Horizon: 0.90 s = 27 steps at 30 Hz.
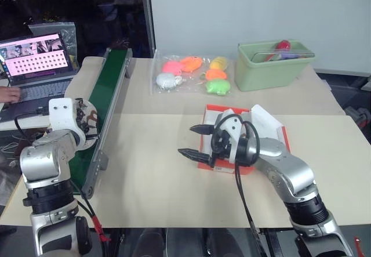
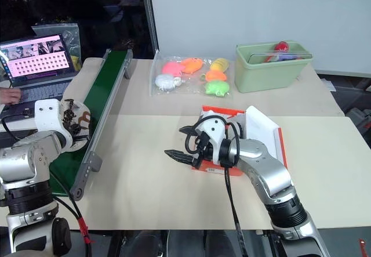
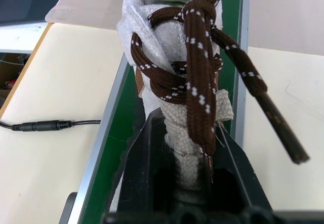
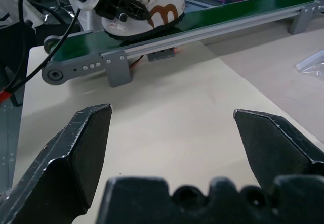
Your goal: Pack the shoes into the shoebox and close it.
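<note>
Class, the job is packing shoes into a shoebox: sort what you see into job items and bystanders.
Job items:
white sneaker with brown laces, gripped by the left gripper
red-orange cardboard shoebox
open right gripper

Bystanders:
green conveyor belt
pale green plastic bin
clear bag of colourful toys
laptop

The left gripper [image 1: 87,120] sits over the green conveyor belt [image 1: 110,89] at the table's [image 1: 151,187] left edge, closed on a shoe [image 1: 88,123] with brown laces. The right gripper [image 1: 194,141], jaws spread wide, hovers just beside the red-orange shoebox [image 1: 272,130]. Farther back lie a bag of toys [image 1: 194,74] and a green bin [image 1: 272,68].
</note>
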Tool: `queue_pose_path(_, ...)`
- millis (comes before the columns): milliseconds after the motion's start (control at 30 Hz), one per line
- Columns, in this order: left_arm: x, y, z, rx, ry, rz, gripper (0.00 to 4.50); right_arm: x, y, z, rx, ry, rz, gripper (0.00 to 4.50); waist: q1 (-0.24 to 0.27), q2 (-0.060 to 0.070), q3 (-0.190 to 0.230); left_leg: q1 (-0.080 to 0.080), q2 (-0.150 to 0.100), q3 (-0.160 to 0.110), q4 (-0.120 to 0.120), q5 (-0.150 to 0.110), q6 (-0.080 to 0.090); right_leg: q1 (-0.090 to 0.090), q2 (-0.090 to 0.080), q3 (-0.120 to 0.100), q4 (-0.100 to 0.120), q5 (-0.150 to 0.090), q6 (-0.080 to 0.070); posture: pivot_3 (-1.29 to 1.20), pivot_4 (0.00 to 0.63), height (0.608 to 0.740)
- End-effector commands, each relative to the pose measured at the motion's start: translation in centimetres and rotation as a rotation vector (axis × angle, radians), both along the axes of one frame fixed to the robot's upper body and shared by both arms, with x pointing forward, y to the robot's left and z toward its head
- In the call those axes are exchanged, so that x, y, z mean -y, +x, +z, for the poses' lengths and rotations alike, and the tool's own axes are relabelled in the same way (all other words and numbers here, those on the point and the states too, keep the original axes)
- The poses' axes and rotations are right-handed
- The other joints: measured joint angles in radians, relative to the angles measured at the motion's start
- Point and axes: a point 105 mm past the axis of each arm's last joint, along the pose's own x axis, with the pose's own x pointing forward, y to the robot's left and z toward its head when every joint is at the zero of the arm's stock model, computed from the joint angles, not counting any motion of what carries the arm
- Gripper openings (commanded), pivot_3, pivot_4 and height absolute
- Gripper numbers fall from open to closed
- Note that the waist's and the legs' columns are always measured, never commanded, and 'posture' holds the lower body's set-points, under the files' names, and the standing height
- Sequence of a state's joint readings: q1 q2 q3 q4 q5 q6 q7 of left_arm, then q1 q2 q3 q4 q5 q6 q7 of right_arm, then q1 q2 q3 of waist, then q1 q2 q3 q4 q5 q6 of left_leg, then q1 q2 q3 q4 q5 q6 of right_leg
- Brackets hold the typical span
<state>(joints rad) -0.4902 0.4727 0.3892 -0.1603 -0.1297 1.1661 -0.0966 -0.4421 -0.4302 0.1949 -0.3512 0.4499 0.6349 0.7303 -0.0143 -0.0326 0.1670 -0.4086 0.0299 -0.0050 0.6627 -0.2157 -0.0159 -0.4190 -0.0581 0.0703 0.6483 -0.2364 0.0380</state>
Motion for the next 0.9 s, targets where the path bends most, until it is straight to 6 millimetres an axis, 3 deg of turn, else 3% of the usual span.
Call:
queue_pose_path(33,0.6,0.8,5.8,0.244,0.275,0.013,0.25,0.1,1.1,2.0,0.016,0.072,-0.053,4.50,0.000,-0.002,0.001,-0.001,0.000,0.000,0.000,0.000,0.000,-0.001,0.000,0.000,0.000,0.000,-0.001,0.00,0.150,0.729)
queue_pose_path(133,2.2,0.9,9.2,0.405,0.413,-0.007,0.25,0.1,2.3,3.0,-0.045,0.159,-0.113,4.50,0.000,-0.005,0.001,-0.004,0.001,0.000,0.000,0.000,-0.001,-0.003,0.000,0.000,-0.001,0.001,-0.001,0.00,0.150,0.729)
queue_pose_path(233,5.8,0.5,12.7,0.630,0.527,-0.097,0.25,0.0,3.9,4.4,-0.217,0.321,-0.175,4.50,-0.002,-0.005,0.001,-0.008,0.001,0.000,0.000,0.000,-0.001,-0.006,-0.001,0.000,-0.001,0.001,-0.001,0.00,0.150,0.729)
queue_pose_path(300,9.5,0.4,13.1,0.721,0.473,-0.267,0.25,-0.1,4.6,5.0,-0.347,0.414,-0.184,4.50,0.000,-0.005,0.001,-0.009,0.001,0.000,-0.001,0.000,-0.001,-0.006,-0.001,0.000,-0.001,0.001,-0.001,0.00,0.150,0.729)
queue_pose_path(367,14.2,-0.1,12.0,0.755,0.207,-0.514,0.25,-0.1,5.3,5.6,-0.493,0.534,-0.182,4.50,0.003,-0.005,0.000,-0.010,0.001,0.000,-0.002,0.000,-0.001,-0.007,-0.002,-0.001,0.000,0.002,-0.001,0.00,0.150,0.729)
queue_pose_path(467,17.5,-1.3,11.0,0.738,0.007,-0.711,0.25,0.0,5.8,6.1,-0.619,0.628,-0.170,4.50,0.000,-0.005,0.000,-0.013,0.002,-0.002,-0.002,0.000,-0.001,-0.007,-0.003,-0.002,-0.001,0.002,-0.001,0.00,0.150,0.729)
queue_pose_path(733,20.7,-3.1,9.7,0.659,-0.099,-0.910,0.25,-0.2,6.4,7.5,-0.689,0.690,-0.169,4.50,-0.031,-0.004,0.000,-0.014,0.001,-0.001,-0.002,0.000,0.000,-0.009,0.000,-0.002,-0.001,0.002,0.000,0.00,0.150,0.729)
queue_pose_path(900,21.4,-3.4,9.6,0.631,-0.129,-0.959,0.25,-0.8,6.3,7.6,-0.673,0.669,-0.168,4.50,-0.034,-0.004,0.000,-0.013,0.001,-0.001,-0.001,0.000,0.000,-0.008,0.001,-0.002,-0.001,0.002,0.000,0.00,0.150,0.729)
